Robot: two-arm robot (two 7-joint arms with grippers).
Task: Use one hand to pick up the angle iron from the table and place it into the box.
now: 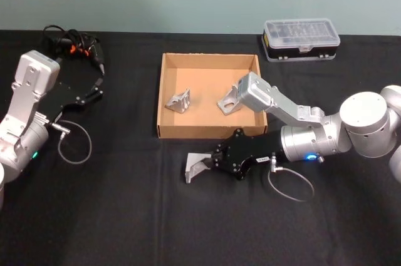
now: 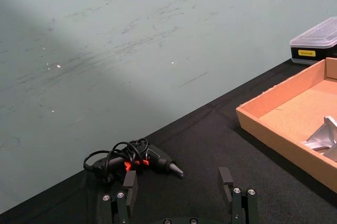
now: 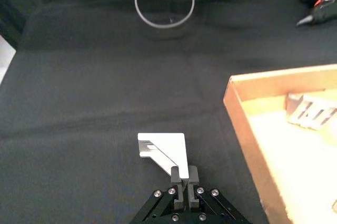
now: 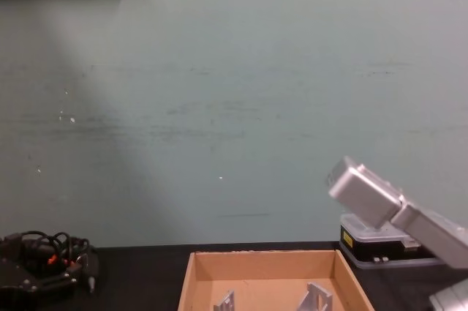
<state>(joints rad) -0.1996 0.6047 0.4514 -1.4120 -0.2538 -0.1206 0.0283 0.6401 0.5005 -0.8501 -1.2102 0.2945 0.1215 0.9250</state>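
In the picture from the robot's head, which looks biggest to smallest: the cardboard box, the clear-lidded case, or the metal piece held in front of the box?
1. The box, easily largest.
2. The clear-lidded case, farther back.
3. The angle iron, smallest, held by the right end effector.

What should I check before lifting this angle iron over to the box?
1. Grip: right gripper shut on the angle iron at one edge: ok.
2. Grip security: thin edge hold, may slip: cannot tell.
3. Landing space: box holds two brackets, with bare floor in the middle: ok.
4. Path: near box wall lies between gripper and floor; lift first: not ok yet.
5. Left gripper open, idle, far left of the box: ok.
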